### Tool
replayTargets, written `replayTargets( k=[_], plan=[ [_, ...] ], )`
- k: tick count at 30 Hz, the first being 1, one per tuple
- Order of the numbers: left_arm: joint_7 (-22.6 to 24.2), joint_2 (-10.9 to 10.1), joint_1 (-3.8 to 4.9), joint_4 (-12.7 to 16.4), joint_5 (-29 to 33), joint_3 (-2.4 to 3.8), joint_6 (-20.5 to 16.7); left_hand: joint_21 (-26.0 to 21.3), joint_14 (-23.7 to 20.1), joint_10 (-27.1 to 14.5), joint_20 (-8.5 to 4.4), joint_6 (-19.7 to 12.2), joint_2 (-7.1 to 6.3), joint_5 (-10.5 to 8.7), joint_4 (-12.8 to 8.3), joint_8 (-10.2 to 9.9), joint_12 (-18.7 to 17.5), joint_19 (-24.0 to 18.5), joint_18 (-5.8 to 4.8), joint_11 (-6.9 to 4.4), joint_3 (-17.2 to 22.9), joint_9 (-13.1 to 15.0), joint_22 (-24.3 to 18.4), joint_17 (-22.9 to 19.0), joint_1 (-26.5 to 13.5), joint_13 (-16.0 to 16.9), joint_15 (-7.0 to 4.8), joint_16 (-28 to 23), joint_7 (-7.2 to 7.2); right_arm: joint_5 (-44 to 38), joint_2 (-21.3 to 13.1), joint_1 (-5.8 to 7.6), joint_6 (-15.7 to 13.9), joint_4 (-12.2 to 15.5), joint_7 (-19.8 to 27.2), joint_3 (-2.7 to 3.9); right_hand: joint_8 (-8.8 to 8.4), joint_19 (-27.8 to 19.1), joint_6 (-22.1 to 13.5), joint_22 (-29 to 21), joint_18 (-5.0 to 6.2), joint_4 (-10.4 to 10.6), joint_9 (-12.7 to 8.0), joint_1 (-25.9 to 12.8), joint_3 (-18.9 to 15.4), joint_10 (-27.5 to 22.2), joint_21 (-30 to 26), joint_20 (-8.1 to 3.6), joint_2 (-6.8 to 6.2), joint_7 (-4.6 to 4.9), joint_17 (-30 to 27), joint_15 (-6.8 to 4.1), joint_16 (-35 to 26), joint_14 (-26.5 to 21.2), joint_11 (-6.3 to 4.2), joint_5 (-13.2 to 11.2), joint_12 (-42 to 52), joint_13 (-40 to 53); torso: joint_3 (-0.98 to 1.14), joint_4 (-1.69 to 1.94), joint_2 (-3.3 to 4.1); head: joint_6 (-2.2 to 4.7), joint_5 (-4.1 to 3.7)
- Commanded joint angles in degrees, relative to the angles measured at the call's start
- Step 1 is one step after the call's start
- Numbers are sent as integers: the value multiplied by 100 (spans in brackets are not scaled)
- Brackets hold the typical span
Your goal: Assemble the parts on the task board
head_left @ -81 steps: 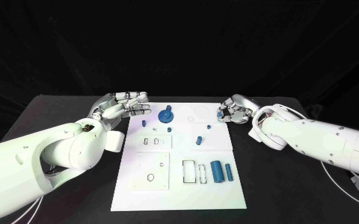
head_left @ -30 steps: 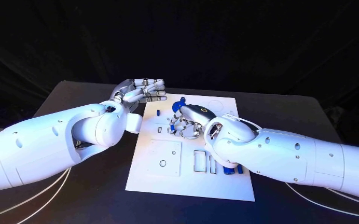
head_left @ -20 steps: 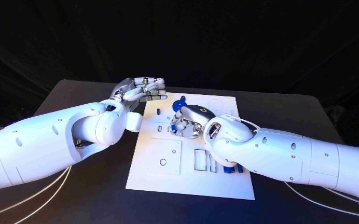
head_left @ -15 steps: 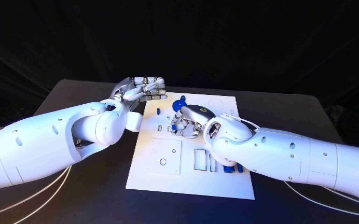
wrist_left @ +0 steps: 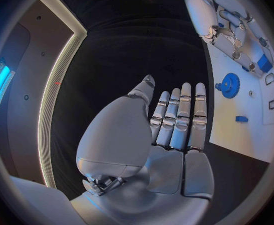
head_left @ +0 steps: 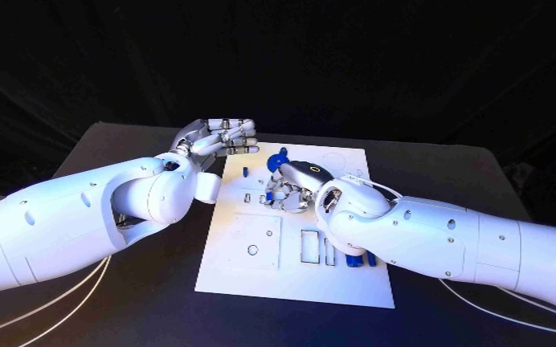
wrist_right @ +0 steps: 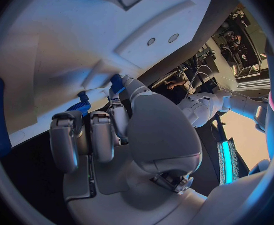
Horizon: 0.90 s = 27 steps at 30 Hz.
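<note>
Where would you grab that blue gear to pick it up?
Probably by the raised hub at the middle of the gear, coming straight down from above. It seems to lie flat on the board, so its toothed rim sits low, while the hub stands up for the fingers to pinch.

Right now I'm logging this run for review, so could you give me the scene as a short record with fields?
surface: black table
task board: white plate, mid-table
left hand: beside the board's far left corner, fingers straight and together, holding nothing
right hand: over the board's middle, a small blue part at its fingertips; whether it grips it is unclear
blue gear: on the board, just beyond the right hand
blue cylinders: near the board's near right, partly behind the right arm
</note>
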Motion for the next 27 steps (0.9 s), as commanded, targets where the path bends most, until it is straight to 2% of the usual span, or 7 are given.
replayTargets(
  k=[1, 15, 27],
  plan=[
    [24, 7, 5, 15, 14, 4, 100, -35, 3, -14, 23, -16, 16, -9, -11, -32, -34, 10, 76, 14, -11, -6, -5, 7, -24, -4, 40, -38, 35, -84, 2, -27, 193, -20, -127, -18, -71, 466, -67, 1361, -69, 32, -37, -59, 2, -52, -42, 11, -20, 5, 974, 44, -26, 483, 25, -50, -46, -3, 1, 3, -1, -1, 3],
    [17, 4, 5, 10, 14, 4, 102, -35, 3, -14, 23, -16, 16, -9, -11, -32, -34, 10, 76, 14, -11, -6, -5, 7, -24, -4, 40, -38, 35, -118, 1, -28, 222, -10, -177, -18, -127, 444, -152, 1339, -60, 45, -63, -112, 6, -101, -71, 38, -95, 49, 956, 76, -37, 478, 64, -79, -87, -40, 1, 1, 0, -9, 2],
    [14, 2, 5, 3, 14, 4, 103, -35, 3, -14, 23, -16, 16, -9, -11, -32, -34, 10, 76, 14, -11, -6, -5, 7, -24, -4, 40, -38, 35, -127, -2, -28, 181, -1, -126, -18, -260, 422, -367, 1318, -52, 84, -126, -254, -58, -180, -103, 108, -290, 151, 947, 156, -44, 475, 158, -75, -138, -86, 1, -2, 1, 0, -3]
  ],
)
